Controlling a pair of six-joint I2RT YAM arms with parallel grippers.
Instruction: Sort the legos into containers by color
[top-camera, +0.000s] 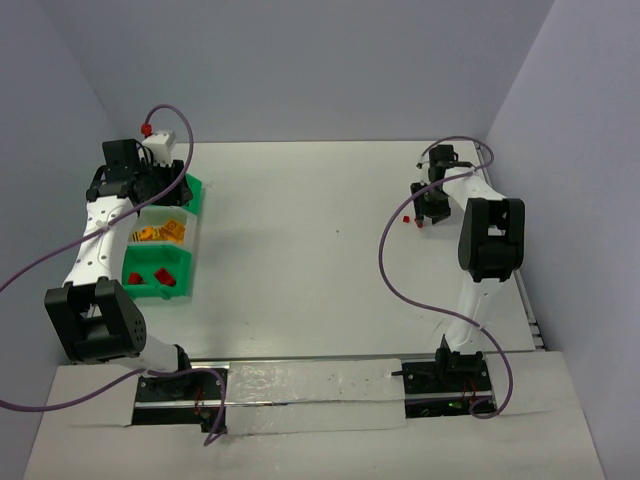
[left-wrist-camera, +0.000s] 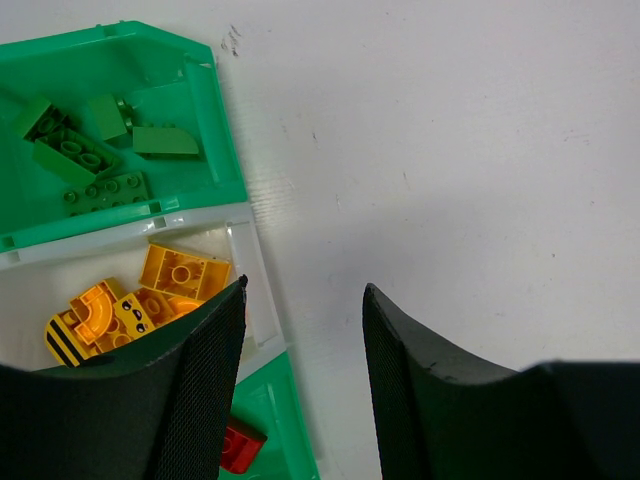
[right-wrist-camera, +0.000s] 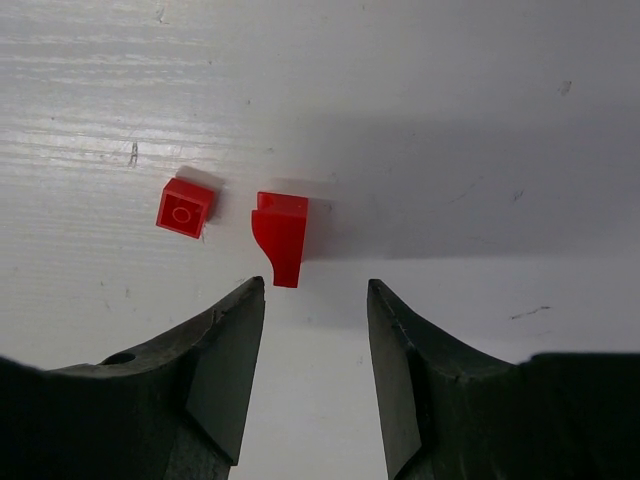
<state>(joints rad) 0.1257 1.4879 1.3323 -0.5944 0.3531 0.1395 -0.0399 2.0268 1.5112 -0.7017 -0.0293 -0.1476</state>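
At the left edge of the top view, the containers (top-camera: 155, 292) sit by the left gripper (top-camera: 150, 185); at upper right the right gripper (top-camera: 432, 212) hangs beside red legos (top-camera: 407, 218) on the table (top-camera: 300, 260). Left wrist view: jaws partly spread, empty; green bricks (left-wrist-camera: 90, 160) upper left, orange-yellow bricks (left-wrist-camera: 150, 300) in the whitish bin, a red brick (left-wrist-camera: 240, 445) at bottom. Right wrist view: jaws partly spread, empty, a curved red brick (right-wrist-camera: 281, 238) just ahead of the gap, a square red brick (right-wrist-camera: 185, 208) to its left
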